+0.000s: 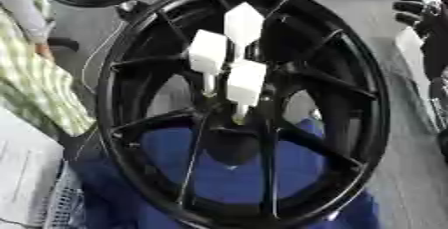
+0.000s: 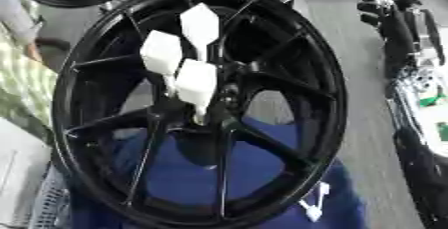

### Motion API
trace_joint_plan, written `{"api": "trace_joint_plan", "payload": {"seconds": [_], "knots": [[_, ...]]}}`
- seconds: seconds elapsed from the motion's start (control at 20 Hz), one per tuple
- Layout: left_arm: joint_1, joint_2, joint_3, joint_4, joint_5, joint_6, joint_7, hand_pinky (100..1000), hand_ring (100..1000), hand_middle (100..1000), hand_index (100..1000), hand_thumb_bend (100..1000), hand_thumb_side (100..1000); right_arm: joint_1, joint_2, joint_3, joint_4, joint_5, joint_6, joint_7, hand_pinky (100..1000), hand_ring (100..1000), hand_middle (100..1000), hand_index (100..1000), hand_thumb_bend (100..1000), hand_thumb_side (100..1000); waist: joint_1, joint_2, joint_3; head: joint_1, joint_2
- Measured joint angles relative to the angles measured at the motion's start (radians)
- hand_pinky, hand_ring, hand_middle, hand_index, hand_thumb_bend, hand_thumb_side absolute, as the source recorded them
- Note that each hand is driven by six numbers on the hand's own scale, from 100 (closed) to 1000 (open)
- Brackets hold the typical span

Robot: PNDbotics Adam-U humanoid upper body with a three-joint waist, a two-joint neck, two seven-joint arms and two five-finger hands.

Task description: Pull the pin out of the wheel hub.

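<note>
- A black wheel (image 1: 241, 103) is seen lying over a blue cloth (image 1: 227, 168), filling most of both views.
- Three white pins (image 1: 245, 85) are stuck in the hub at the wheel's centre, close together; their wide white heads stand up and their thin stems go down into the hub holes.
- The right robot hand (image 2: 394, 10) is seen at the upper right, well apart from the pins; whether its fingers are curled cannot be told. The left robot hand is not shown.
- One pin is best chosen, probably the nearest, and its head pinched from both sides.
- The pull is best made straight along the stem, so that the neighbouring pins are not knocked.
</note>
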Motion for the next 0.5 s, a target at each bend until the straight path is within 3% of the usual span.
{"api": "trace_joint_plan", "payload": {"seconds": [0.5], "knots": [[-0.002,0.012,0.002,-0.001,-0.005,-0.001,0.001,763,673,673,774,555,628,0.0,0.0,0.0,0.0,-0.001,-0.002,0.005,821,754,679,749,100,632,0.003,0.002,-0.004,-0.001,0.001]]}}
